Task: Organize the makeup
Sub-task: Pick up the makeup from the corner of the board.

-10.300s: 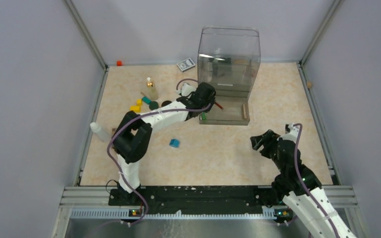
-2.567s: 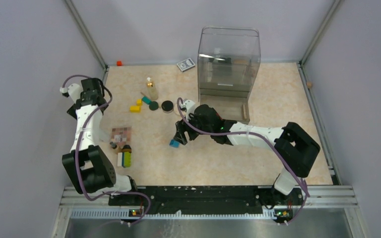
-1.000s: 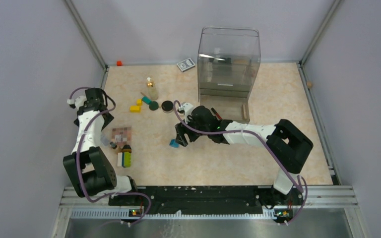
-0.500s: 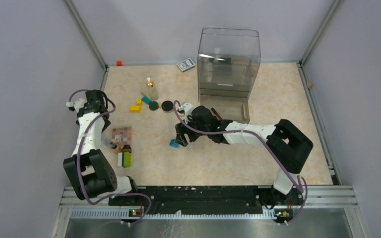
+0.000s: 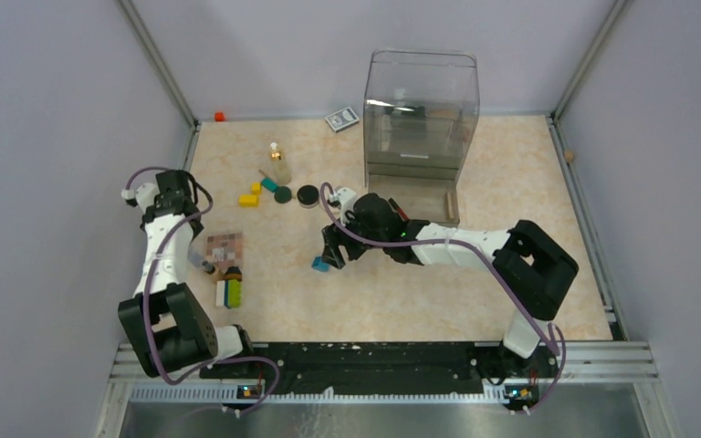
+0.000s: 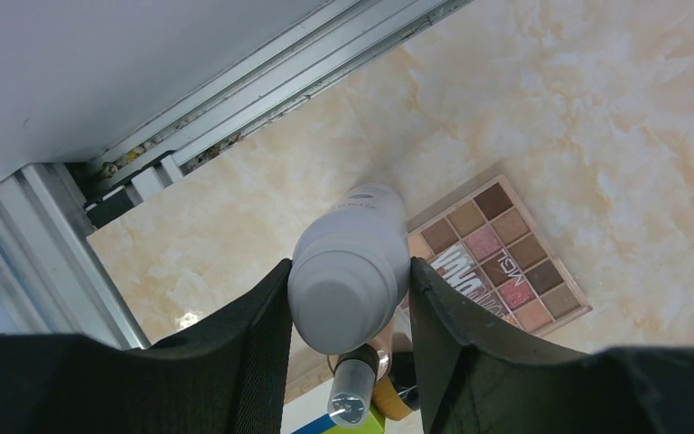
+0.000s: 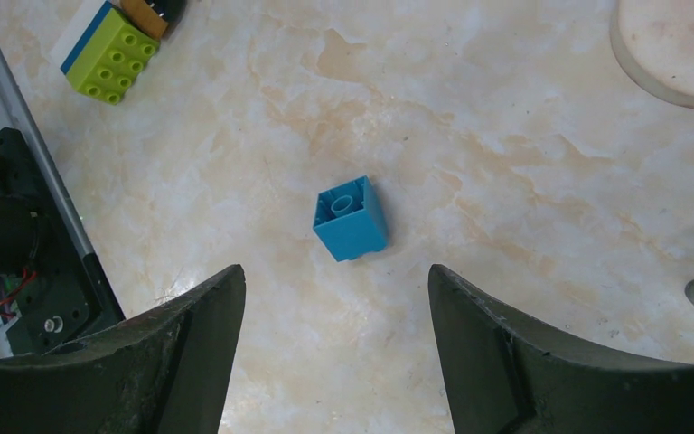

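Observation:
In the left wrist view my left gripper [image 6: 351, 303] is shut on the white bottle [image 6: 351, 271], its fingers pressing both sides just below the cap. Beside the bottle lies the pinkish checkered palette [image 6: 497, 262]. From above, the left gripper [image 5: 181, 219] hangs by the left wall and hides the bottle. My right gripper [image 7: 334, 362] is open and empty over a small blue cube [image 7: 351, 217], which is not makeup. At the back left are a gold-capped clear bottle [image 5: 279, 166] and a black round compact [image 5: 308, 194]. A beige disc [image 7: 678, 50] shows at the right wrist view's corner.
A clear plastic organizer [image 5: 420, 128] with a front tray stands at the back centre, a grey card box [image 5: 340, 119] to its left. Yellow blocks [image 5: 251, 196] lie near the compact. A yellow-green block [image 5: 228, 292] sits below the palette [image 5: 223, 247]. The metal rail [image 6: 262, 81] runs close to the left gripper.
My left gripper has moved left and toward the near edge and closed its fingers onto the white bottle. The right arm has moved over to the blue cube, which has not moved.

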Robot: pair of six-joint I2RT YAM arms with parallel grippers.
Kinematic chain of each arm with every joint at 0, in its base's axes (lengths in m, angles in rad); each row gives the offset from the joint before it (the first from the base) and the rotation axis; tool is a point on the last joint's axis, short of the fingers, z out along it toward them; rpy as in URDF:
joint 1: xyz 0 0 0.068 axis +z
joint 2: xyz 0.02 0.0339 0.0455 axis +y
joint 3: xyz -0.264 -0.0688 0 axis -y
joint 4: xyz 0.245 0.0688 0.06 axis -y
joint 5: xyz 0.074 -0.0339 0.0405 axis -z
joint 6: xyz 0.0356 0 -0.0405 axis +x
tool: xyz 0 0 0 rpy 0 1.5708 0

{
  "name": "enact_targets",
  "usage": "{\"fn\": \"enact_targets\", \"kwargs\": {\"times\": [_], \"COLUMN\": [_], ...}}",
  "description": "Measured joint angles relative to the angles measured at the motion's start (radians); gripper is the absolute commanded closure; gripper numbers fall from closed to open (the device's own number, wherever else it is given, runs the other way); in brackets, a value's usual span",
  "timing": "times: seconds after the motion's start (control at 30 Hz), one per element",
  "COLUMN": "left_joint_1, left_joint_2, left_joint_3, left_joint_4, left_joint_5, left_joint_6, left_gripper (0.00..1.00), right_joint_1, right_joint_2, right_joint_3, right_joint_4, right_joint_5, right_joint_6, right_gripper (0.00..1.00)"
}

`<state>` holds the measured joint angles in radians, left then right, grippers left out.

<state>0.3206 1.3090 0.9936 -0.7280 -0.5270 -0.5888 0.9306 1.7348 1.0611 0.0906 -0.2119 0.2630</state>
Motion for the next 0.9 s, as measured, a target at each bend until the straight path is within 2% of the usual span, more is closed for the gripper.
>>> {"fn": "enact_targets", "kwargs": {"times": [0.23,0.43,0.9], "left_joint_1": [0.005,-0.025,-0.312], "left_joint_2": [-0.014,-0.008,0.031], "left_joint_3": [-0.033,-0.04,-0.033], "left_joint_4": [0.113,0.177,0.241], "left_joint_5": [0.123,0.235,0.283], "left_joint_6": [0.053,0.083,0.083], "left_gripper": [1.0,1.0,1.0], "right_joint_1": [-0.006,-0.006,-0.007], "right_joint_2": [0.0,-0.009,-0.083], "right_joint_3": [0.0,0.0,-0.007], "right_joint_4": [0.023,0.005,-0.034], "right_joint_5": [-0.038,0.005,0.15], "right_joint_6": [0.027,0.009,-0.029], "right_gripper": [0.27,0.27,0.27]}}
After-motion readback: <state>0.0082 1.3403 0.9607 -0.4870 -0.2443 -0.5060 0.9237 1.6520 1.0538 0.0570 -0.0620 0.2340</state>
